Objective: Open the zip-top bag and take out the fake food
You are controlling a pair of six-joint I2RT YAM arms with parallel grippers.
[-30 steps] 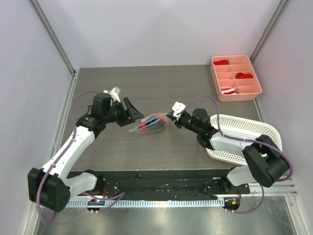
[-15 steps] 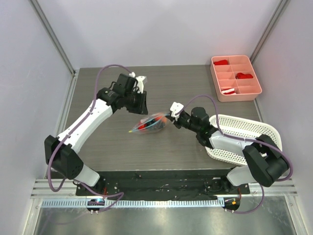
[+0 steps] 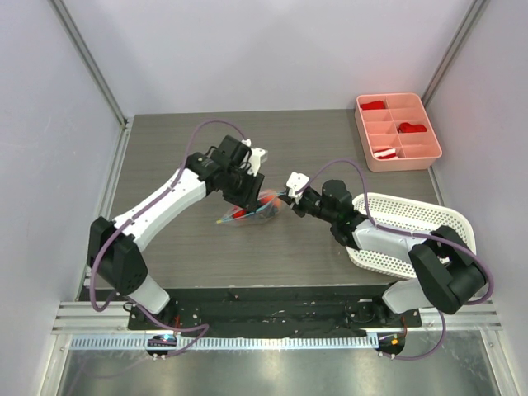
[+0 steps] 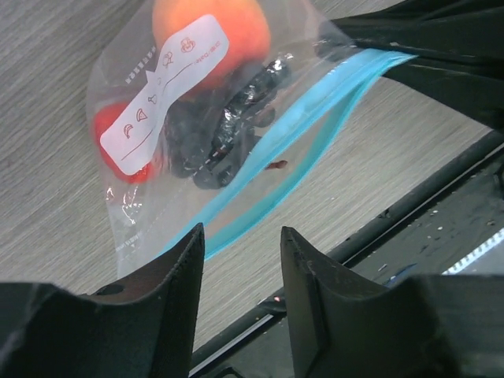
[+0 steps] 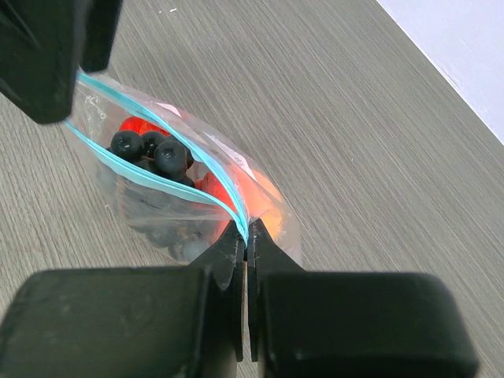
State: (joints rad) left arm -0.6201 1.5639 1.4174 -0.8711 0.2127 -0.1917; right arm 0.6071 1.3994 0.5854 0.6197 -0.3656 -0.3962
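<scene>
Mid-tabletop, between the arms, is the bag, its zip strip partly parted. The right hand is pinched shut on one end of the strip. The left hand stands half open at the other end, gripping nothing visible. The film looks thin, crinkly and slippery, and light even with the fruit, berries and red piece inside. The stiffer strip lip is probably the surest place to take hold.

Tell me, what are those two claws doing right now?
Right claw shut on zip-top bag at its strip. Left claw open beside bag. Fake food inside. Nothing in the way.
</scene>
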